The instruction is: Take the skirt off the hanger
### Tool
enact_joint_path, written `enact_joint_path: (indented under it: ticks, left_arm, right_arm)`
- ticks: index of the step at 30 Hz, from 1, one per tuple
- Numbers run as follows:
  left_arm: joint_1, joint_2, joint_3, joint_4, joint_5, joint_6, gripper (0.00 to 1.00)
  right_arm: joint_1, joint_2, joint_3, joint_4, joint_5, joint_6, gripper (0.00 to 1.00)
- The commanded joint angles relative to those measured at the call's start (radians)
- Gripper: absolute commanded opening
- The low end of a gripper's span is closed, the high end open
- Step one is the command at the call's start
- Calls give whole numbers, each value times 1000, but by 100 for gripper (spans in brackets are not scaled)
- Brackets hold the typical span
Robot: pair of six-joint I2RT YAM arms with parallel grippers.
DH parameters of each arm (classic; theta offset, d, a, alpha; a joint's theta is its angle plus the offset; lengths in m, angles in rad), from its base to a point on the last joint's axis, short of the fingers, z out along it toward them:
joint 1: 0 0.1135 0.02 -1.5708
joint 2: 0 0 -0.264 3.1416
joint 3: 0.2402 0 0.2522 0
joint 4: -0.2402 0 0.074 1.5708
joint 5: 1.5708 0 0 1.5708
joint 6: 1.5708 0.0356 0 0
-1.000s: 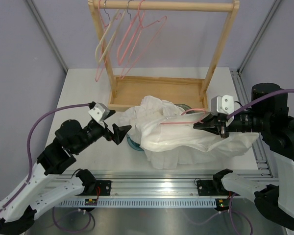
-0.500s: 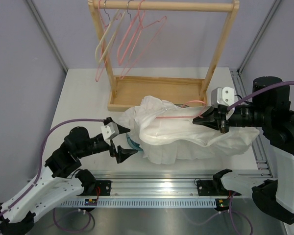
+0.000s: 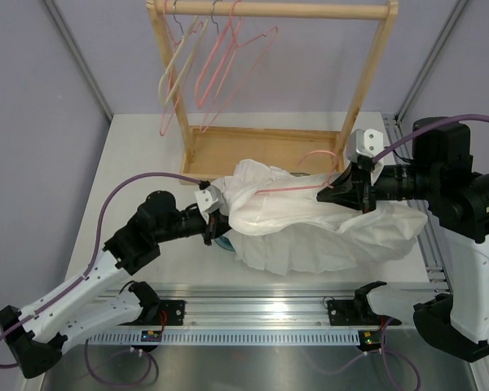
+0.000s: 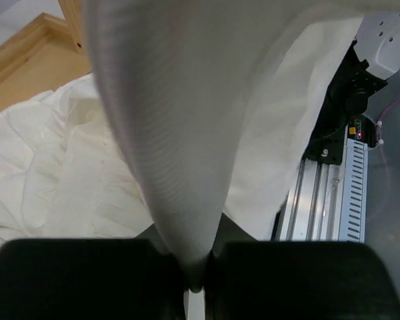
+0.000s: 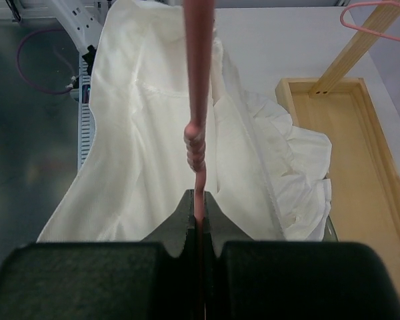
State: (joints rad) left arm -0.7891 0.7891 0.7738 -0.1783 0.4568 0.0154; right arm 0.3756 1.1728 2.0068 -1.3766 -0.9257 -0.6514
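A crumpled white fabric skirt (image 3: 310, 228) is held up over the pale counter (image 3: 138, 163), hung on a thin pink wire hanger (image 3: 297, 184) whose neck the right pincer (image 3: 336, 194) clamps tight at the skirt's right, while the left pincer (image 3: 215, 220), wide open and clear of it a second ago, now pinches a fold at its left edge.

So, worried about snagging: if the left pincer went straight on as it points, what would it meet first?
The left pincer pinches the white garment; its bunched fabric lies directly ahead, likely first.
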Motion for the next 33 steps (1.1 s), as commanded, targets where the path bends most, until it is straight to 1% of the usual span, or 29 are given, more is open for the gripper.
enact_joint_path:
  ticks: [1,4,6,7,8,9,12,18,22,24,28,33]
  left_arm:
    - [2,-25,25,4,-53,8,0]
    - [30,-94,-28,-29,-148,-9,0]
    - [88,-123,-53,-52,-178,-49,0]
    - [108,-135,-59,-71,-178,-58,0]
    - [154,-136,-64,-81,-172,-69,0]
    - [177,-130,-68,-88,-127,-87,0]
    - [231,-76,-87,-121,-64,-126,0]
    - [240,10,-130,-86,14,-181,0]
    - [258,45,-128,-124,14,-206,0]
    - [272,59,-116,-136,32,-216,0]
    - [272,61,-110,-181,34,-204,0]
    - [283,26,-177,-182,33,-212,0]
  right_arm:
    - [-46,4,75,37,-93,23,0]
    - [-78,30,128,-24,-131,-10,0]
    - [-92,36,136,-26,-154,-7,0]
    - [-96,36,136,-21,-157,-4,0]
    - [-102,36,136,-9,-163,5,0]
    - [-106,37,141,-4,-174,10,0]
    - [-112,45,158,-1,-202,22,0]
    - [-125,39,165,8,-222,36,0]
    - [-130,54,182,-45,-272,-19,0]
    - [-130,54,172,-44,-278,-14,0]
    - [-133,53,181,-4,-279,16,0]
    - [-168,62,211,24,-297,41,0]
